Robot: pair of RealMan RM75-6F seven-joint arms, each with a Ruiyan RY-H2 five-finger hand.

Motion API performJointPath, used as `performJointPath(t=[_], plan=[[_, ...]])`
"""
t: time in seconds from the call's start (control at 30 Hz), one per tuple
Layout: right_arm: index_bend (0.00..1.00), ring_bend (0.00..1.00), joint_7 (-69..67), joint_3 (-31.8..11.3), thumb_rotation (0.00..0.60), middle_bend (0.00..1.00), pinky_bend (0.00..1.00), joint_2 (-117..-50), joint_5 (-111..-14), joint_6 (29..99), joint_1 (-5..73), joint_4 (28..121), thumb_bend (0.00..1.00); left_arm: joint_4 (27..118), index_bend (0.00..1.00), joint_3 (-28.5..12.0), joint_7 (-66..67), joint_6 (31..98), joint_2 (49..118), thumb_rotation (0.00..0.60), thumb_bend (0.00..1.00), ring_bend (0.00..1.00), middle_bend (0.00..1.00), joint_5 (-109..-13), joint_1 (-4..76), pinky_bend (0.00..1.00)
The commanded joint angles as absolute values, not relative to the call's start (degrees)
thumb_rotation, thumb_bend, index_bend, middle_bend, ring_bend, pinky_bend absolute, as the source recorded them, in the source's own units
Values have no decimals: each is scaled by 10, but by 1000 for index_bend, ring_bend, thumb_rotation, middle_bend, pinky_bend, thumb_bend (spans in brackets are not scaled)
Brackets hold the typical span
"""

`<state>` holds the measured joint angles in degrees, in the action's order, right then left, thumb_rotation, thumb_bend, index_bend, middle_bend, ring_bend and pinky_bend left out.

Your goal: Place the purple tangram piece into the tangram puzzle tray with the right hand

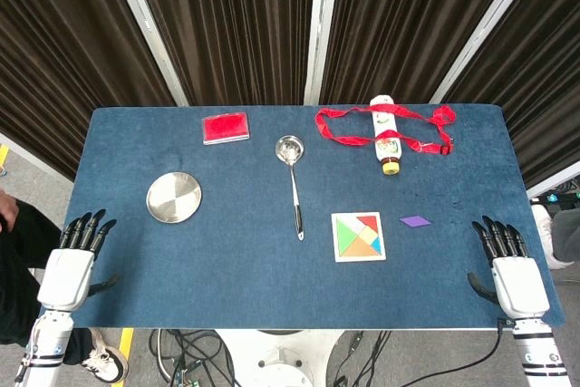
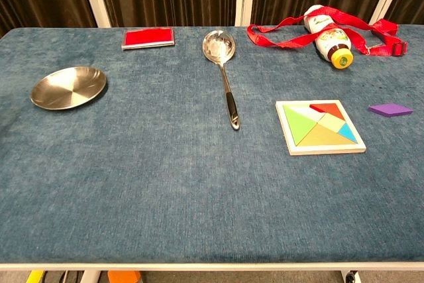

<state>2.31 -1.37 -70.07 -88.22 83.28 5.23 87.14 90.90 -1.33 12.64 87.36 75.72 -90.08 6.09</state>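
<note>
A small purple tangram piece (image 1: 415, 220) (image 2: 390, 109) lies flat on the blue table, just right of the tangram puzzle tray (image 1: 358, 237) (image 2: 319, 127), a white-framed square holding several coloured pieces. My right hand (image 1: 509, 269) hovers above the table's near right edge, fingers apart, holding nothing, a short way right of and nearer than the purple piece. Above the near left edge my left hand (image 1: 72, 262) hovers the same way, empty. Neither hand shows in the chest view.
A steel ladle (image 1: 293, 178) (image 2: 224, 71) lies mid-table. A round metal plate (image 1: 174, 197) (image 2: 68, 87) sits left. At the back are a red flat box (image 1: 226, 127) (image 2: 148, 38) and a bottle (image 1: 385, 133) (image 2: 328, 36) tangled in a red strap (image 1: 349, 129).
</note>
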Motion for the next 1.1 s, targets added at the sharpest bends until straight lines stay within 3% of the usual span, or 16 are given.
performJointPath(t=[0.03,0.73,1.1], plan=[[0,0,23,-14,600,0,0,-701,-884,834,52,870,188,908,110,-13,126,876,758,600,0,0,35,-904,61,115],[0,0,54,-32,600,0,0,-673,-858,783,84,856,189,898,85,-10,118,869,765,600,0,0,35,-903,62,114],[0,0,104,-67,600,0,0,-657,-816,609,204,829,213,901,85,-6,128,858,770,600,0,0,35,-902,66,114]])
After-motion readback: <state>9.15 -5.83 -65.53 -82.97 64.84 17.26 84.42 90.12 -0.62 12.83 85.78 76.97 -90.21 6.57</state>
